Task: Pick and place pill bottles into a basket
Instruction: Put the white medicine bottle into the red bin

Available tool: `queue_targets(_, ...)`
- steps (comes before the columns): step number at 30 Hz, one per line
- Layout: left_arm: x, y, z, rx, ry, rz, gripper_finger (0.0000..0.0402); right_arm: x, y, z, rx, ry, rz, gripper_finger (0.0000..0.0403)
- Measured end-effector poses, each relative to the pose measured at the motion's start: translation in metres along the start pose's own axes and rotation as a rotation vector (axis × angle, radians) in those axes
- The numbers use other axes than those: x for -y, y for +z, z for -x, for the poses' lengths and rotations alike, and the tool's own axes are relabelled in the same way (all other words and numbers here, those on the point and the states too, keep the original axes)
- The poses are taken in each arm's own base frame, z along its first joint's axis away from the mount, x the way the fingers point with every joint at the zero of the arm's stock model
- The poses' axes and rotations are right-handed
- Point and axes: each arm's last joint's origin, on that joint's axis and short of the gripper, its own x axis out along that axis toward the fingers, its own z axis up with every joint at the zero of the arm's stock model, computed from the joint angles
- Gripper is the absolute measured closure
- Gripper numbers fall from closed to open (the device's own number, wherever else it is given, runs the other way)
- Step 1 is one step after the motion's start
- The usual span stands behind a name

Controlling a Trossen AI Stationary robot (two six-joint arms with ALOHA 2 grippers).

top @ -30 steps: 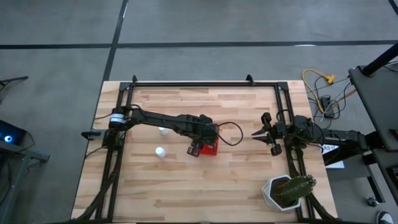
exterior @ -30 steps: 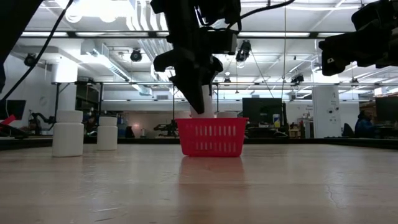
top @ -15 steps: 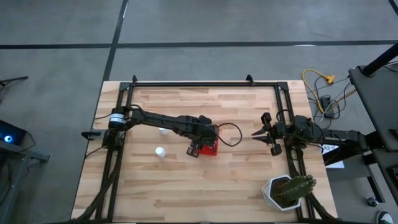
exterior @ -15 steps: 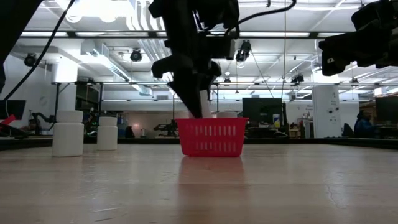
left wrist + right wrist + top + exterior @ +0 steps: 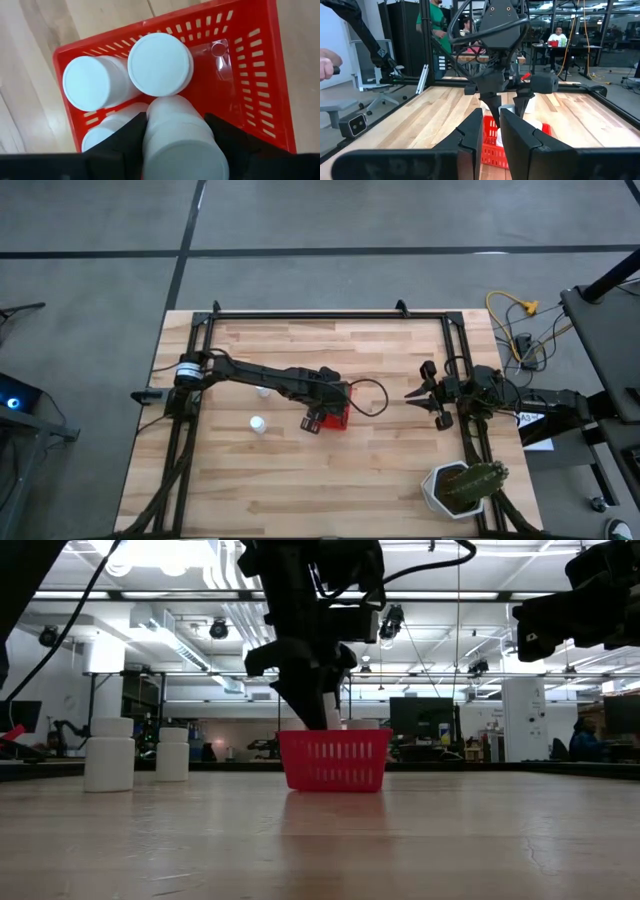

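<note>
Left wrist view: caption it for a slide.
Left tool lowers a pill bottle into the red basket beside three others.
</note>
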Motion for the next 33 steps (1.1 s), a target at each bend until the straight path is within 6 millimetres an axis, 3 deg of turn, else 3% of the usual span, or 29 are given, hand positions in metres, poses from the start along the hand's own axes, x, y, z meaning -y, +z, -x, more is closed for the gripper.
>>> queue_targets(33,0.0013,-0.0055,-0.006,-0.034,0.035,-0.004,0.0226,0.0,0.0,0.0,0.0,0.001,0.0,0.0344)
